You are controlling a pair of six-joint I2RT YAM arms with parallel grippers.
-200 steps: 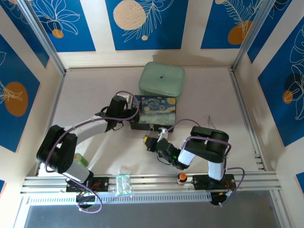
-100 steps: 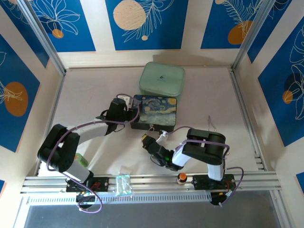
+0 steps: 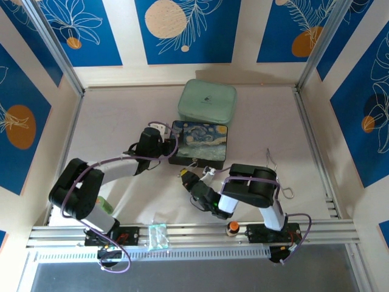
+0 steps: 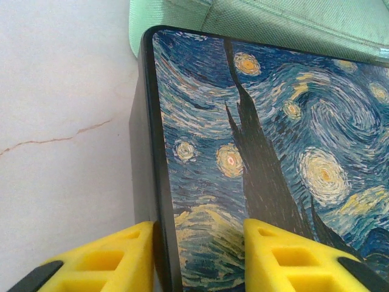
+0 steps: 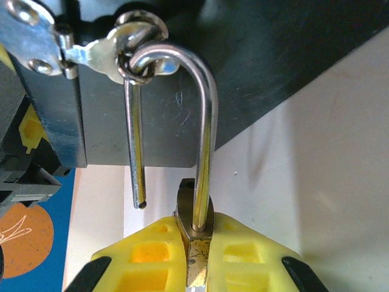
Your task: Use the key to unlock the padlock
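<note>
Evidently the unlocking itself is done. The padlock (image 5: 194, 210) is seen with one leg of its shackle (image 5: 205, 146) drawn free of the brass body, while the other leg is seated in it. The body is pinched firmly between the fingers of the right gripper (image 5: 194, 249), which is closed on it from both sides. The shackle is hooked through the metal loop (image 5: 141, 58) of the hasp on the dark front of the box (image 4: 261, 140). Whether the key sits in the body cannot be told, as that part is covered by the fingers.

The left gripper (image 4: 197, 255) is set astride the box's left edge, one finger beside the dark side wall and one over the painted lid. Its jaws are partly apart, and whether the box is actually squeezed cannot be told.

The step in hand is judged to be the removal of the lock from the hasp. For that, the body would need to be turned and drawn so that the free leg is threaded out through the loop, with the box kept steady.
</note>
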